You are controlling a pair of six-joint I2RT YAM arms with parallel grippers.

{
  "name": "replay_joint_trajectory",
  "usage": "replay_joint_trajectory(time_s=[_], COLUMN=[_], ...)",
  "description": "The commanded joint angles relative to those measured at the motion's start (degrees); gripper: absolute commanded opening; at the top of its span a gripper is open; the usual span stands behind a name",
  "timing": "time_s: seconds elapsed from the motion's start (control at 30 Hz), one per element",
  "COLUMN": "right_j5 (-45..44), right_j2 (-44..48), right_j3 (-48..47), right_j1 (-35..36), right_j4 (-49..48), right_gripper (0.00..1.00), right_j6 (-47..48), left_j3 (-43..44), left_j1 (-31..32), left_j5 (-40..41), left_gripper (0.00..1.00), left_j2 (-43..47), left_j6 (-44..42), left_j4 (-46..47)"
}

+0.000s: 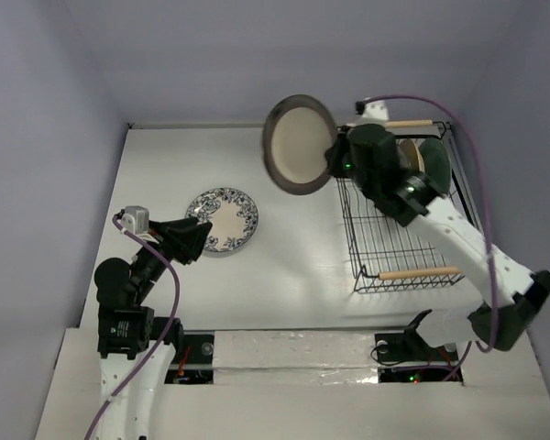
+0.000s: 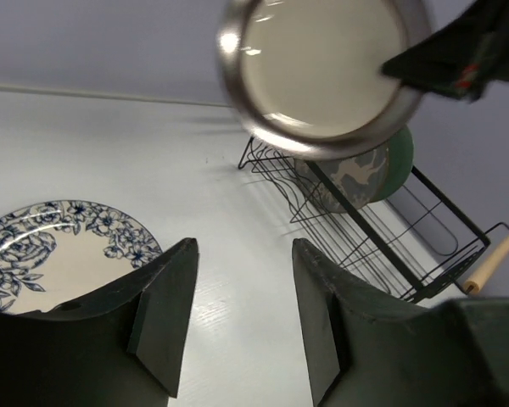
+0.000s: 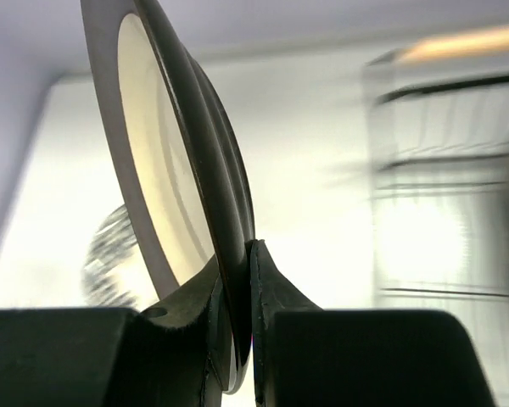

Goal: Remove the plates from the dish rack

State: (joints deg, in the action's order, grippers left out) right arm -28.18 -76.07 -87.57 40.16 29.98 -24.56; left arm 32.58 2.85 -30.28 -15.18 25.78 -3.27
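Note:
My right gripper [image 1: 333,158] is shut on the edge of the tan plate with a dark rim [image 1: 298,147] and holds it upright in the air, left of the dish rack [image 1: 390,240]. In the right wrist view the fingers clamp the tan plate's [image 3: 161,170] rim at my right gripper [image 3: 237,254]. The dark brown patterned plate [image 1: 408,156] and the teal plate [image 1: 435,160] stand at the rack's far end. The blue floral plate [image 1: 225,218] lies flat on the table. My left gripper [image 1: 194,236] is open and empty beside it, as the left wrist view [image 2: 242,254] shows.
The left wrist view shows the held tan plate [image 2: 322,68] above the rack [image 2: 445,202], with the brown plate [image 2: 348,178] and teal plate [image 2: 400,157] in it. The floral plate [image 2: 59,254] lies at lower left. Walls close in the table on three sides.

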Motion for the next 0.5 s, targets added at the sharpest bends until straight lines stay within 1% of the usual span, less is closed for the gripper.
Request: replay_joint_trajectory(time_s=[0.0,0.03,0.07,0.1,0.13,0.2,0.3,0.37,0.4,0.47], right_j5=[19.1,20.9,22.1,23.0,24.4,26.1,27.3,27.6,27.7,29.1], right_j2=[-5.9,-7.2,-8.6,-9.9,-12.6,-15.1,-20.8,-24.6,-25.7,-27.7], right_j3=[3.5,4.2,4.8,5.6,5.9,6.7,6.7,6.6,7.0,8.1], right_j1=[1.0,1.0,1.5,2.0,2.0,2.7,3.3,3.8,4.3,4.3], right_j4=[-23.2,-23.2,-27.0,-28.6,-31.7,-34.6,-36.7,-37.6,-38.4,-41.1], right_gripper=[0.0,0.0,0.0,0.0,0.0,0.0,0.0,0.0,0.0,0.0], right_j6=[-14.4,-14.5,-17.4,-18.6,-20.9,-23.1,-26.5,-29.2,-30.0,-32.5], left_j3=[0.0,0.0,0.0,0.2,0.2,0.3,0.3,0.4,0.3,0.3], left_j1=[-0.3,-0.3,-0.3,-0.3,-0.3,-0.3,-0.3,-0.3,-0.3,-0.3], left_j5=[-0.2,0.0,0.3,0.9,1.2,2.2,2.8,2.7,2.4,2.1], left_gripper=[0.34,0.3,0.25,0.15,0.11,0.05,0.06,0.1,0.15,0.19], left_j2=[-0.2,-0.2,0.0,0.0,0.1,0.0,-0.2,-0.2,-0.2,-0.1], left_j6=[-0.6,-0.6,-0.6,-0.6,-0.6,-0.6,-0.5,-0.5,-0.5,-0.5], left_j4=[2.3,2.3,2.1,2.0,1.7,1.3,1.2,1.2,1.2,1.3])
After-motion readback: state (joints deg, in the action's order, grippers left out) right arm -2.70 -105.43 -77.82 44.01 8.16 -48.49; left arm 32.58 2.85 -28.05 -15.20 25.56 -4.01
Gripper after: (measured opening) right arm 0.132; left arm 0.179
